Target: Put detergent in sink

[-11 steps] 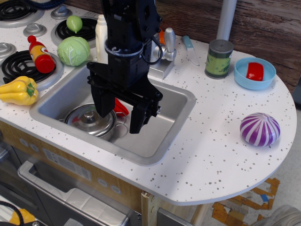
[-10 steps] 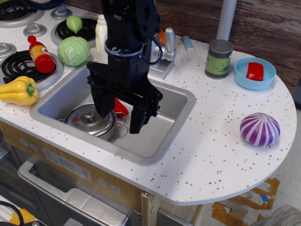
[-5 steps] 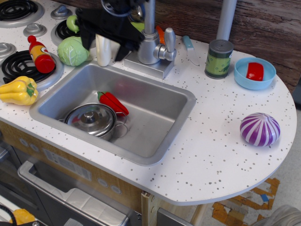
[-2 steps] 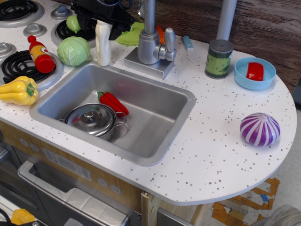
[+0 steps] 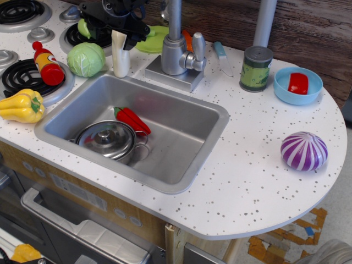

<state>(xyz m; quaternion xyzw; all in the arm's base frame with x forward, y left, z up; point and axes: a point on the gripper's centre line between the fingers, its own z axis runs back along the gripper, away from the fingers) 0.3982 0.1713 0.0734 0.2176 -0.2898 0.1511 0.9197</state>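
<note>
Your gripper (image 5: 116,22) sits over the top of the detergent (image 5: 120,55), which stands upright on the countertop (image 5: 258,159) just behind the sink's (image 5: 181,132) back-left rim; the jaws are open, not clamped on it. In the basin, 1 lidded pot (image 5: 107,140) and 1 red pepper (image 5: 131,119) fill the left half, leaving the right half bare.

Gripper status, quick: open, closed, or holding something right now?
Gripper: down over the top of the detergent bottle behind the sink; the jaws are open, not closed on it.
</note>
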